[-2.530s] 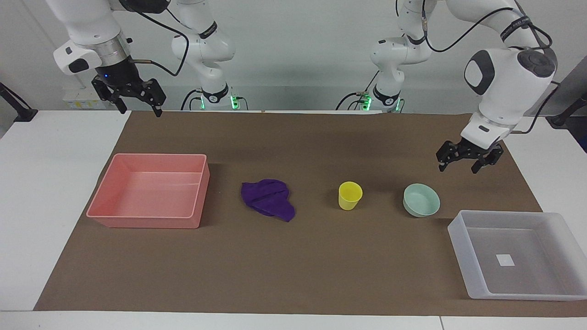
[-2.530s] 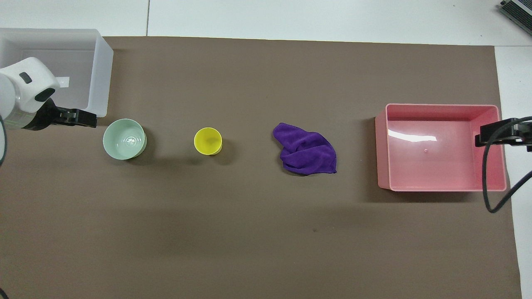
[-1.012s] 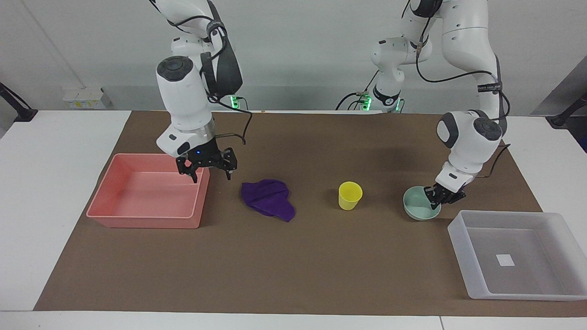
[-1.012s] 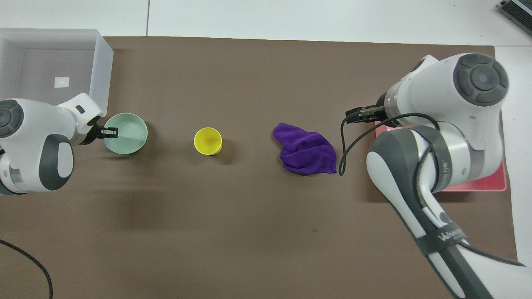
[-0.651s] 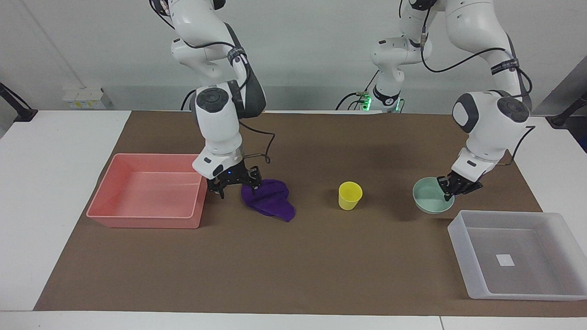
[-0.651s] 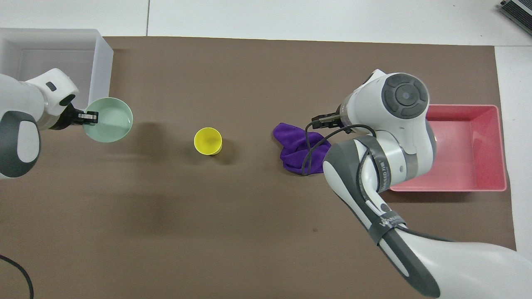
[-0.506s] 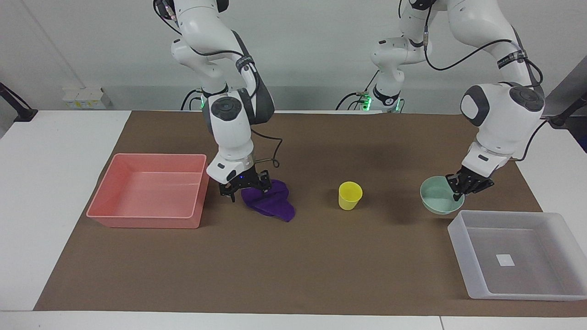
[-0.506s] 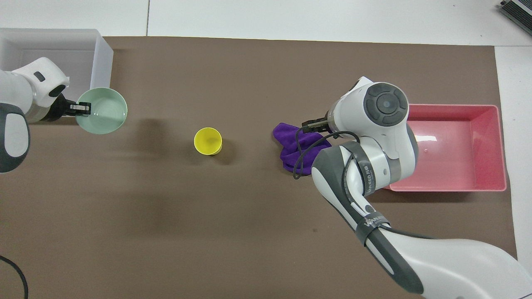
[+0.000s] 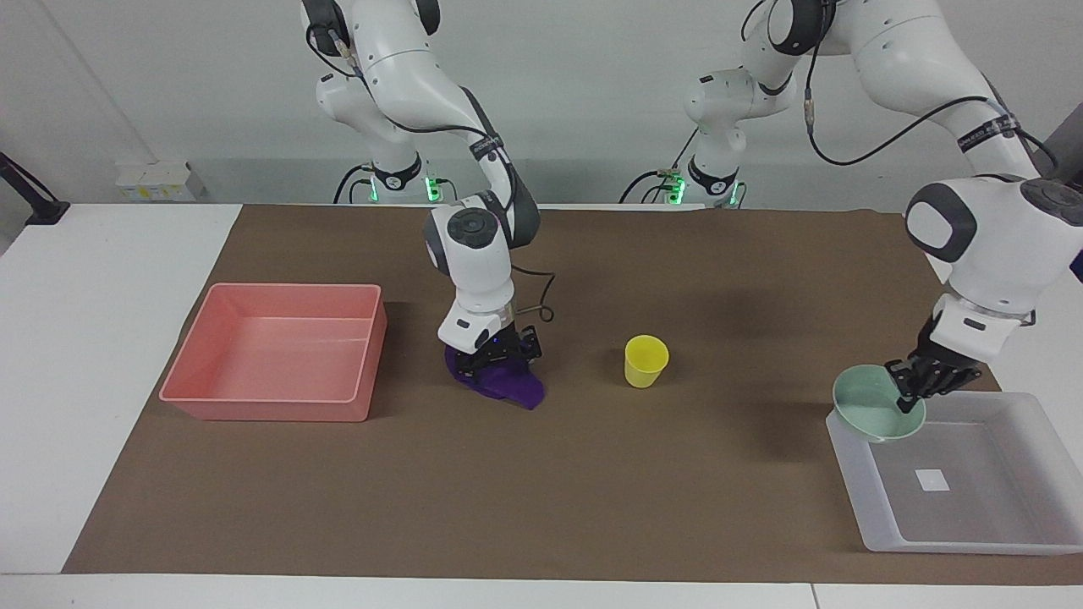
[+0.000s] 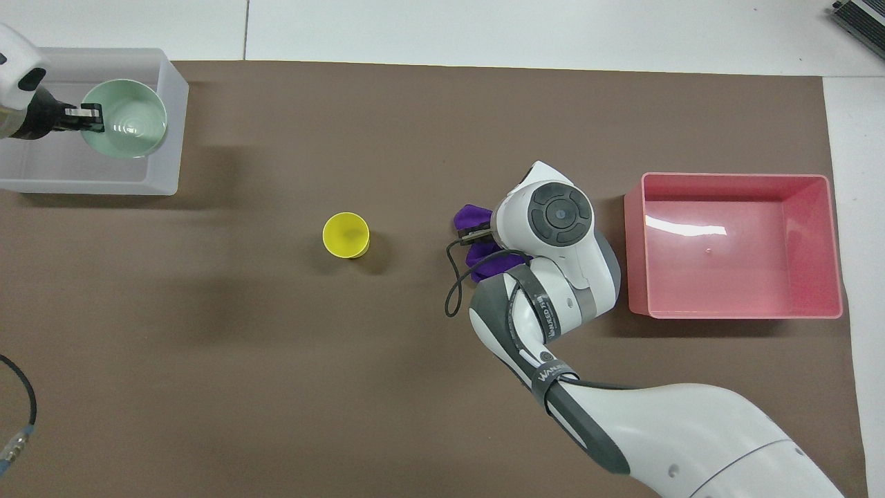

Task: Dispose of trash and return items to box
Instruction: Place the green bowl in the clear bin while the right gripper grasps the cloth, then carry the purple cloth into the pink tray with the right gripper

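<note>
Robotics lab, 2 white robot arms [image 9: 474,245], brown mat [image 9: 592,474], white table [image 9: 85,338], plain grey wall

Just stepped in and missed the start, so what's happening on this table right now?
Both arms are busy. The left gripper is shut on the rim of the mint-green bowl, holding it above the corner of the translucent box. The right gripper is open and down on the purple rag, which lies beside the pink bin. The yellow cup stands untouched on the brown mat.
</note>
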Robot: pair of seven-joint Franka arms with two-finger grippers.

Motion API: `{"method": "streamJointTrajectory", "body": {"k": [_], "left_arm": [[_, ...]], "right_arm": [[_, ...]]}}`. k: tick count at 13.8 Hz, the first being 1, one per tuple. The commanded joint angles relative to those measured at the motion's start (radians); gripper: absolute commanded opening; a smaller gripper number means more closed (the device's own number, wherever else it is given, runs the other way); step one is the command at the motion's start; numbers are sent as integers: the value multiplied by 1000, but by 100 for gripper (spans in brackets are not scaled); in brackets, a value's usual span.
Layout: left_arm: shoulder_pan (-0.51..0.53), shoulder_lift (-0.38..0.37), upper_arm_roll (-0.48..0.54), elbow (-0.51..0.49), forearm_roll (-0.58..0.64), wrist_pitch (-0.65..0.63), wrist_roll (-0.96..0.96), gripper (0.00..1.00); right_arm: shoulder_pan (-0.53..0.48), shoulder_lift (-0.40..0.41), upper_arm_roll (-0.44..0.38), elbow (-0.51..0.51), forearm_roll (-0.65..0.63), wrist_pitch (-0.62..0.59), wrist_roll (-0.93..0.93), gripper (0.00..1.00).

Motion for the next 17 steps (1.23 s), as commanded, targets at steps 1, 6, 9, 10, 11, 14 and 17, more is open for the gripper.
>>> {"method": "streamJointTrajectory", "body": {"k": [1,6,9,10,11,14,17], "left_arm": [[14,203,-1,277,24,-43,-4,0],[59,360,1,419,26,9,-2,0],[70,365,2,417,26,18,-2,0],[73,365,2,416,26,20,-2,0],[91,357,-4,411,29,21,-2,0],[113,349,-5,339,48,85,-5,0],[123,351,-5,289,64,130,-5,0]], "right_arm": [[6,-22,3,-63,15,28,-2,100],[12,-27,3,-75,15,27,1,2],[15,-50,3,-69,15,-2,104,0],[13,-74,3,-67,15,-27,107,0],[9,-96,3,-63,13,-62,112,0],[0,-176,2,-58,16,-143,144,0],[-17,-237,-6,-32,16,-203,179,0]]}}
